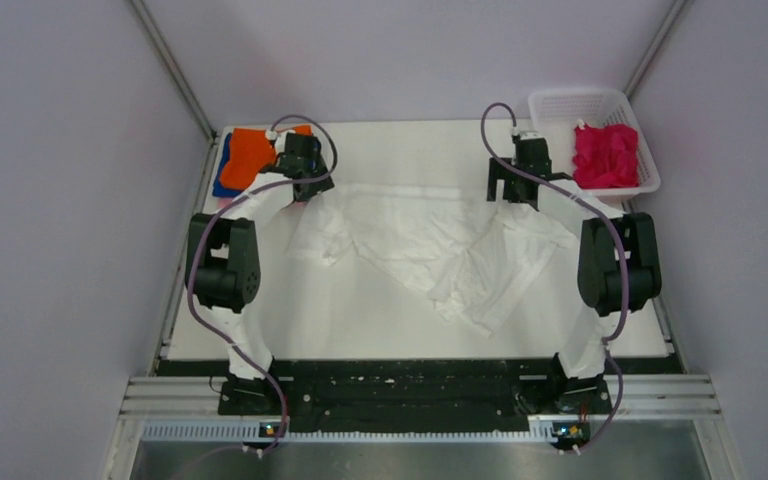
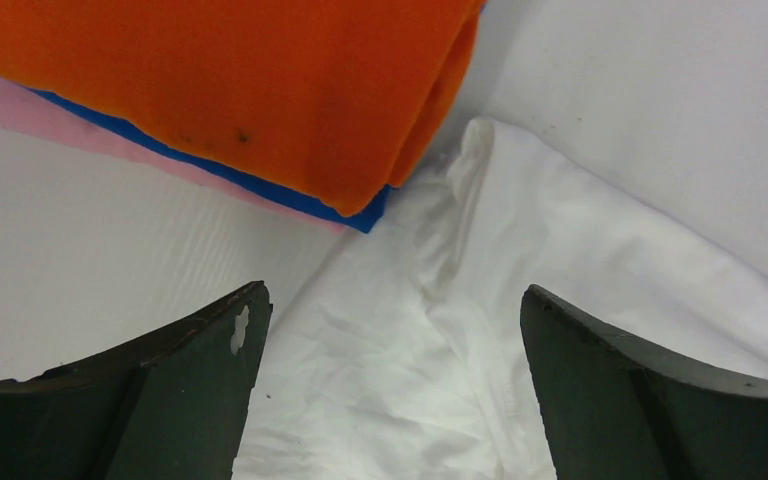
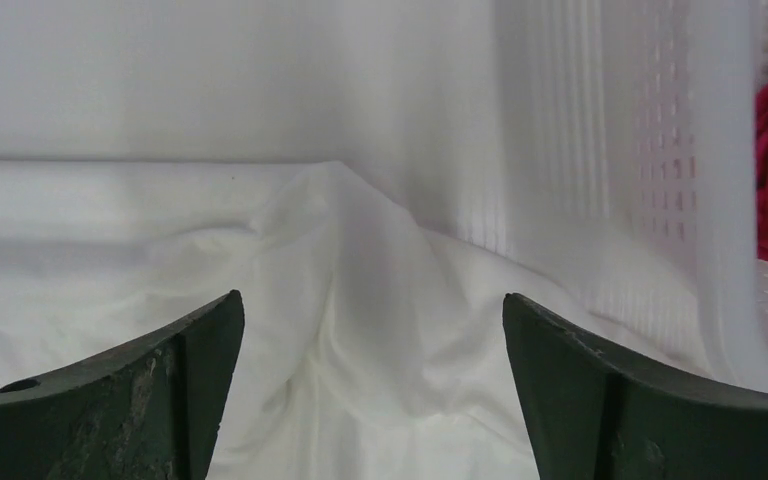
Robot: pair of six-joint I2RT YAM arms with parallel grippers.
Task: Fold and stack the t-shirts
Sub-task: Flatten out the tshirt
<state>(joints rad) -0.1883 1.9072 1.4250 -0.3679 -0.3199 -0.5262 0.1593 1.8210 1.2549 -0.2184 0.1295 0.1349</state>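
Observation:
A white t-shirt (image 1: pixel 430 245) lies spread and crumpled across the middle of the table; no print shows on it. My left gripper (image 1: pixel 305 190) hangs open over its far left corner (image 2: pixel 410 330), both fingers apart with cloth between them. My right gripper (image 1: pixel 512 192) hangs open over its far right corner (image 3: pixel 370 290). A folded stack sits at the far left: an orange shirt (image 1: pixel 250 155) (image 2: pixel 230 80) on top, a blue one (image 2: pixel 290 195) under it, a pink one (image 2: pixel 20 110) at the bottom. A magenta shirt (image 1: pixel 605 155) lies bunched in the basket.
The white mesh basket (image 1: pixel 580 105) stands at the far right corner, close beside my right gripper; its wall (image 3: pixel 640 180) fills the right of the right wrist view. Grey enclosure walls ring the table. The table's near strip (image 1: pixel 360 330) is bare.

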